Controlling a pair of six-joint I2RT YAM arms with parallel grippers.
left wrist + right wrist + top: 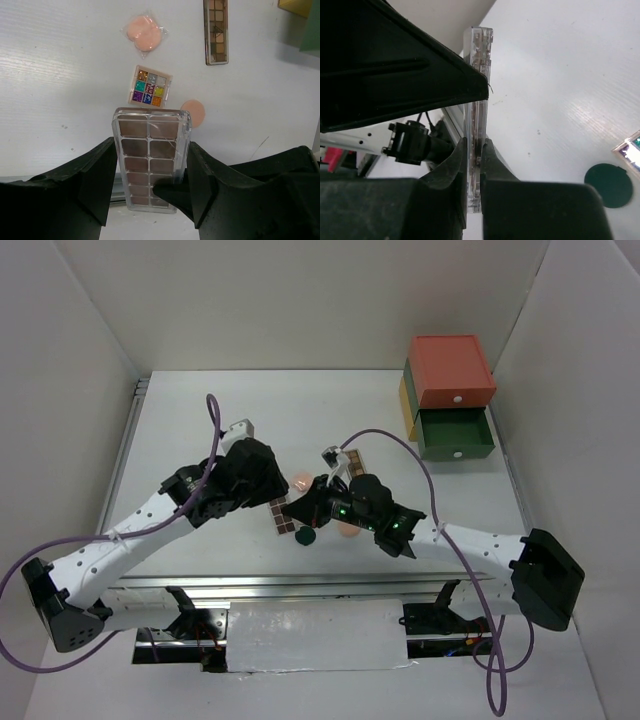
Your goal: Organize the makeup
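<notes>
The long palette [150, 131] is off the tabletop [60, 100], over its middle, and both arms are on it. In the left wrist view its long axis runs 6 to 12 o'clock.

The right claw [475, 146] is clenched on the 6 o'clock end, one finger on each flat face. Its own camera sees the palette edge-on between the pads. The left claw [152, 146] straddles the same palette crosswise, with one finger at 9 o'clock and one at 3 o'clock. Each finger sits against a long edge, so it looks closed on the palette too. That crossing is what the coming move turns on — two grips at right angles, and either arm could let go without fouling the other.

From above, the left claw sits at about 10 o'clock from the palette and the right claw at about 3 o'clock.

Farther out in the left wrist view:
- The square palette [149, 86] lies flat at 12 o'clock, with the peach compact [194, 112] just beside it at 4 o'clock.
- The pink packet [144, 32] lies beyond those, and the second long palette [216, 31] lies towards 1 o'clock — its long axis also near to far.
- The dark-green compact [605, 185] rests on the tabletop under the right arm.

The drawer box [450, 395] is farthest, at 2 o'clock, well apart from the rest.
</notes>
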